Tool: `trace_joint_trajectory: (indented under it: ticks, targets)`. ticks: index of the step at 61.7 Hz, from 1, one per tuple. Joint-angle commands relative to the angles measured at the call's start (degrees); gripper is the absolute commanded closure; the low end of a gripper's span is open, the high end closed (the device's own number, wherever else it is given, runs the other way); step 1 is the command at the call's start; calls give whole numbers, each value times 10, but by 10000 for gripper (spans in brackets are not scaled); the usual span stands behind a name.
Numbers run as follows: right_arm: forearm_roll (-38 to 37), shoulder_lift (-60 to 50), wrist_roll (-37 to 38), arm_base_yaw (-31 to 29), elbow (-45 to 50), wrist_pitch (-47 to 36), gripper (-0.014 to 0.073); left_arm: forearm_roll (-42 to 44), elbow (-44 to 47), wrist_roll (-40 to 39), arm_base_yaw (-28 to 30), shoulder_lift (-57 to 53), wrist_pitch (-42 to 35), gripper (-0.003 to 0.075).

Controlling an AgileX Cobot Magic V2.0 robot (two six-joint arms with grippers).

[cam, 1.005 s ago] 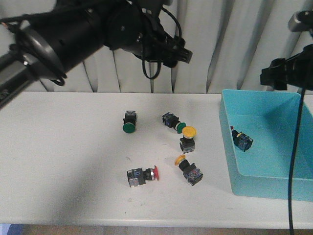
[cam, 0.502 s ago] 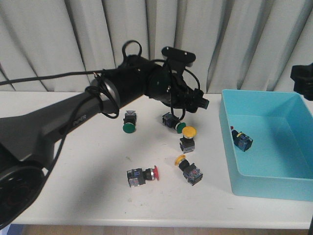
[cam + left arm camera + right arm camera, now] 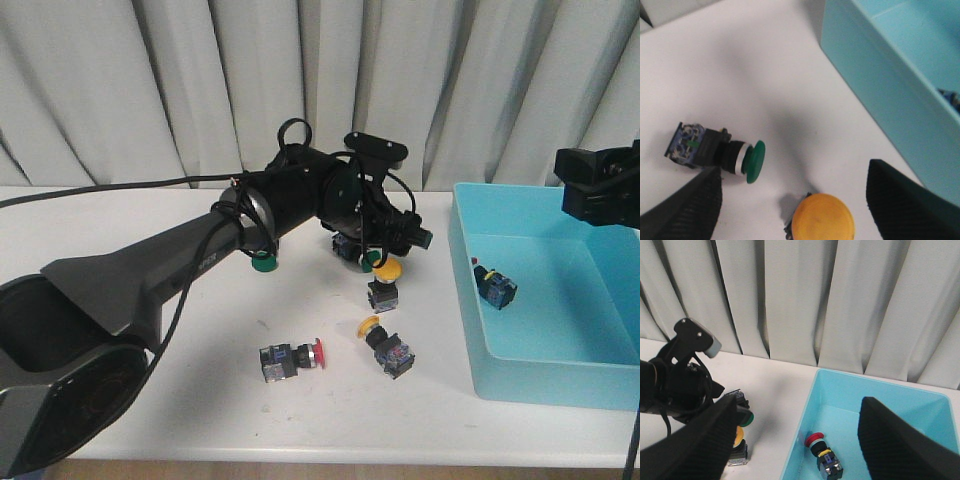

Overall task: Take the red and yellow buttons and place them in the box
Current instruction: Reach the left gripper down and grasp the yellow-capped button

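Left tool (image 3: 790, 200): spread wide, still above the upright round yellow-capped push-button (image 3: 823, 218) on the white table (image 3: 150, 300) (not yet around it).
Right tool (image 3: 795, 440): wide, empty, above the turquoise plastic box (image 3: 600, 385), which holds one red-capped button (image 3: 822, 452).

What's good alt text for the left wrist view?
The open left tool hovers over a yellow button standing cap-up on the white table. A green button lies on its side nearby, and the turquoise box fills one corner.
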Motion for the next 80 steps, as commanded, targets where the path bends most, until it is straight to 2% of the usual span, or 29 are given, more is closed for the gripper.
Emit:
trace_joint_trajectory:
  ticks: [1,15,31,37,47,69,75,80]
  targets:
    - [-3,-9,-5,1,-14,-43,86,-17,-20,15,0,-30,-22,146]
    - [-3,-9,-3,1,-14,-43,86,-69,-20,51,0,-10,-14,146]
    - [-3,-9,-3,1,-14,-43,86,-69,-20,52,0,-4,-12,146]
    - [-3,-9,-3,1,-14,-42,86,-71,-20,52,0,-4,-8,172]
    - [-3,-9,-3,1,-14,-42,87,-70,-20,52,0,-4,12,295]
    - [-3,-9,-3,1,-14,-40,87,-81,-20,52,0,-5,13,634]
    - [-3,-9,-3,1,-14,-39,87,-91,-20,52,0,-13,14,704]
    - [-6,-8,-3,1,-14,-38,87,-104,-20,52,0,-29,20,729]
